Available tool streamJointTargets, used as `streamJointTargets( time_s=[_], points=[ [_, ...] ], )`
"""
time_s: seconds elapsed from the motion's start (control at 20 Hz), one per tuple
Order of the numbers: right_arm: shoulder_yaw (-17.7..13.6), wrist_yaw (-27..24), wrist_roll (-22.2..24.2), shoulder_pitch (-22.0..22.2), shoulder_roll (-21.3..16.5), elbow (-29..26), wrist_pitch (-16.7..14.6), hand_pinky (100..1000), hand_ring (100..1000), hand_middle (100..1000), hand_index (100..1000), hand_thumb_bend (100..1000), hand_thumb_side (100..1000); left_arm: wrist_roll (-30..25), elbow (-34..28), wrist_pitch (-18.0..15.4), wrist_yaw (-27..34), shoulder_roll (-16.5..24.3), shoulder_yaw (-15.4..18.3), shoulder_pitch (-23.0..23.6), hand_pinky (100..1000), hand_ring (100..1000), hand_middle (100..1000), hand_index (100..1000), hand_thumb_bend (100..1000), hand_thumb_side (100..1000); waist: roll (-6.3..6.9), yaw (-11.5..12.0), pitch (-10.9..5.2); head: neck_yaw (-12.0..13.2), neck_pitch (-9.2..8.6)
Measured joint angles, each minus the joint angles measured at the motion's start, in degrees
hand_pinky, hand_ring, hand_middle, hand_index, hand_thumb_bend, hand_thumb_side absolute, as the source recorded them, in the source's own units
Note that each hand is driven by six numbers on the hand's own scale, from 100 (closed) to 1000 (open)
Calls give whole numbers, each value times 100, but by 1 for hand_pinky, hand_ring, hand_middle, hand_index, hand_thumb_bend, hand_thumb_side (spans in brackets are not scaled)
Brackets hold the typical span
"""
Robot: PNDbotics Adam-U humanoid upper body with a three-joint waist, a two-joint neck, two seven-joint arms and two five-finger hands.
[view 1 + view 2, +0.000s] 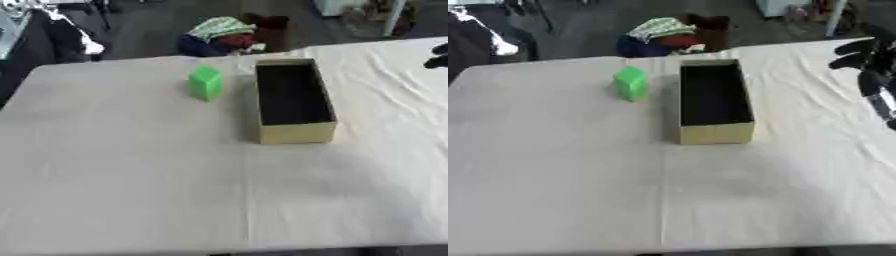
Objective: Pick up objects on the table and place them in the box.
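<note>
A small bright green block (206, 82) stands on the pale cloth-covered desk (122, 175), toward the far side, plain-faced and upright. Just to its right, a little apart, sits the open tan box (296, 131), its inside dark, with nothing between the two. The box's long axis runs away from the robot; the block stands slightly turned. The right robot hand (868, 60) hovers at the right edge, well apart, fingers relaxed and holding nothing.
</note>
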Motion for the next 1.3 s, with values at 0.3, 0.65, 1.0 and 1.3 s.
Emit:
streamJointTargets(
  time_s=[0.3,0.65,1.0,1.3],
  points=[
    [32,1,36,-31,41,28,8,858,743,770,1000,100,471,738,1314,502,-808,-224,463,-329,825,856,831,911,201,307,12,-158,-1,115,0],
    [69,4,82,-132,96,28,20,859,742,769,1000,100,471,973,1446,441,-953,-355,518,-432,829,853,829,910,178,322,46,-324,90,213,0],
    [93,4,137,-266,118,26,34,859,741,768,1000,100,474,770,1305,147,-573,-516,493,-448,839,854,834,916,168,380,119,-588,290,309,0],
    [99,-2,164,-327,147,26,50,860,740,766,1000,100,479,605,1071,87,-458,-660,415,-485,830,844,836,921,237,523,168,-749,445,362,0]
  ],
)
